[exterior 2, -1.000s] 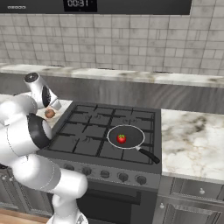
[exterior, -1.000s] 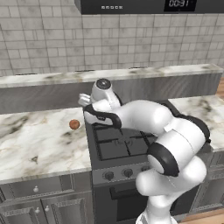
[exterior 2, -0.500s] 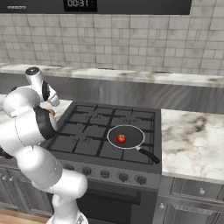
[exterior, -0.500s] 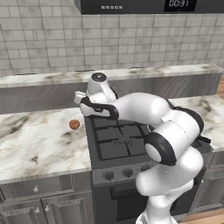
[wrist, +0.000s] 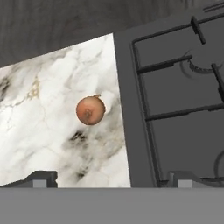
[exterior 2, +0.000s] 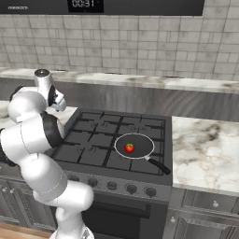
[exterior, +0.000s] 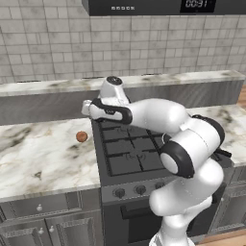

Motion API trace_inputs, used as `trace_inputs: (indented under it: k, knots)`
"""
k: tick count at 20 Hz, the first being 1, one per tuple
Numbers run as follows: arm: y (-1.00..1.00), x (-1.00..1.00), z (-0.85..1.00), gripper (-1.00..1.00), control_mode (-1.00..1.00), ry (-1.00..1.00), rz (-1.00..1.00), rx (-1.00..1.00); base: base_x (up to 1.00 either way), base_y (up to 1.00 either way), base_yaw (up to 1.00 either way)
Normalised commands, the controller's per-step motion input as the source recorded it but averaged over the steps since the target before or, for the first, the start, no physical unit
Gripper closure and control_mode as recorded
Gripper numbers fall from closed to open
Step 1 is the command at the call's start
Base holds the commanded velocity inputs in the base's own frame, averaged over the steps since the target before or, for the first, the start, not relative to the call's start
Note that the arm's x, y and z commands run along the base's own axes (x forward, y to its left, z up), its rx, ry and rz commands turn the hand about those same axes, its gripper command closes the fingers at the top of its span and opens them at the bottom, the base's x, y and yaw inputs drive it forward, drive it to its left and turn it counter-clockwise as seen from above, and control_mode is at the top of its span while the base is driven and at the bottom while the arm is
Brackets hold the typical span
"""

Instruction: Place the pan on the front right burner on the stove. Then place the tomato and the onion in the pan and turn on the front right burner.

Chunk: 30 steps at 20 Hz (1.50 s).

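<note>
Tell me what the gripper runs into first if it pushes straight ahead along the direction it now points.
Most likely the onion, or the marble counter it rests on. The open gripper looks down at that spot beside the stove, with nothing in between, though the onion sits slightly off the centre line, so depth and aim are uncertain.

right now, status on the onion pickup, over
Gripper open, empty, above the counter beside the stove. Onion on the counter, untouched. Tomato already in the pan on the front right burner. Nothing in the way.
</note>
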Motion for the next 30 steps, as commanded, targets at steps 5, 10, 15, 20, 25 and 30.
trace_inputs:
  k: [5,10,15,20,25,30]
  knots:
    - [0.12,0.05,0.00,-1.00,-1.00,0.00,0.12,-0.01,0.00,0.00,0.00]
    - [0.42,0.11,0.00,-1.00,-1.00,0.11,0.02,-0.10,0.00,0.00,0.00]
    - [0.40,0.22,0.00,-1.00,-1.00,0.13,0.00,-0.14,0.00,0.00,0.00]
    - [0.05,0.44,0.00,-1.00,-1.00,0.03,0.00,-0.04,0.00,0.00,0.00]
    - [0.01,0.42,0.00,-1.00,-1.00,0.01,0.01,0.00,0.00,0.00,0.00]
    - [0.14,0.38,-0.04,-1.00,-1.00,0.01,0.02,0.00,0.00,0.00,0.00]
